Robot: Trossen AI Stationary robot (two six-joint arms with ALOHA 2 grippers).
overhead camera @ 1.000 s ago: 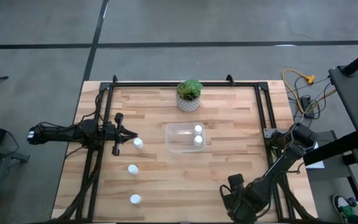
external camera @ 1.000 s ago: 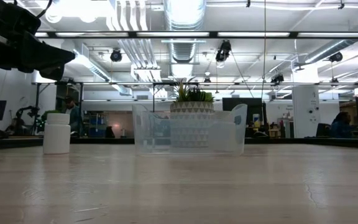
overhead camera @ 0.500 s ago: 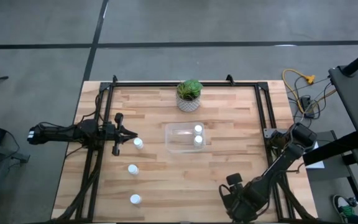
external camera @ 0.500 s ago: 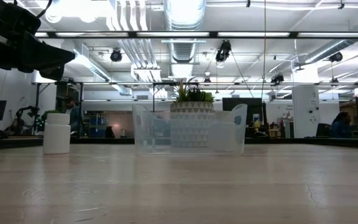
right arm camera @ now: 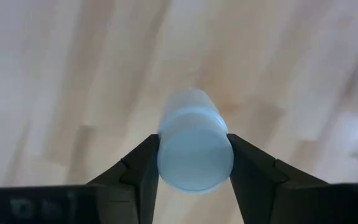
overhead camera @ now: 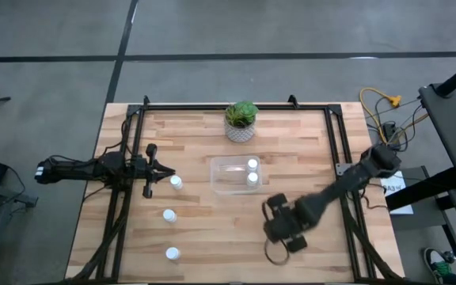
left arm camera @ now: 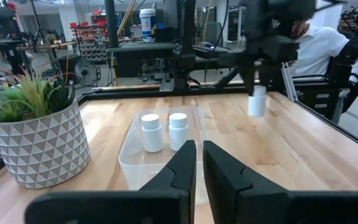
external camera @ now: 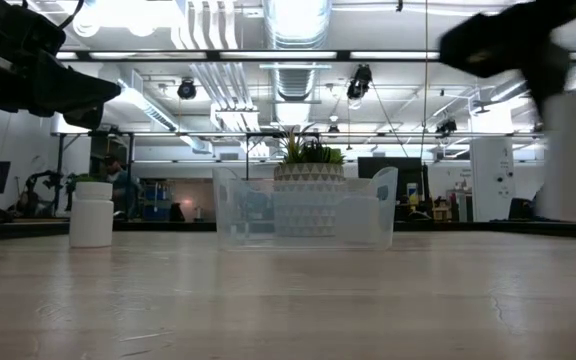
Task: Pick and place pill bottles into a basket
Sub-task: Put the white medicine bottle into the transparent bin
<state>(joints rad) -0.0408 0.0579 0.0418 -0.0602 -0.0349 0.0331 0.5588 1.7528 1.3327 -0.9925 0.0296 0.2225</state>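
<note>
A white pill bottle [right arm camera: 195, 140] sits clamped between the two dark fingers [right arm camera: 140, 169] of the right hand [right arm camera: 193, 163], seen cap-on in the centre of the right wrist frame with bare wood grain behind it; in the left wrist frame the same bottle [left arm camera: 257, 101] hangs in the upper right, lifted clear of the table under the dark arm. From above, the right hand [overhead camera: 282, 226] shows right of centre in the lower half of the frame, below and a little to the right of the clear basket [overhead camera: 222, 181], and the bottle itself is hidden under it there. The basket lies at mid-frame and holds two pill bottles, one [overhead camera: 252, 165] near its upper right corner and one [overhead camera: 252, 179] just below it, both upright and side by side. Three more bottles stand on the table [overhead camera: 212, 237] in the left half of the frame: one [overhead camera: 176, 182] just beside the left hand, one [overhead camera: 169, 215] lower down, and one [overhead camera: 172, 254] near the bottom edge. The left hand [overhead camera: 165, 170] rests at the left of the frame, its fingers pressed together and empty, pointing toward the basket. A white patterned pot with a green plant [overhead camera: 241, 121] stands above the basket, near the top edge of the table.
</note>
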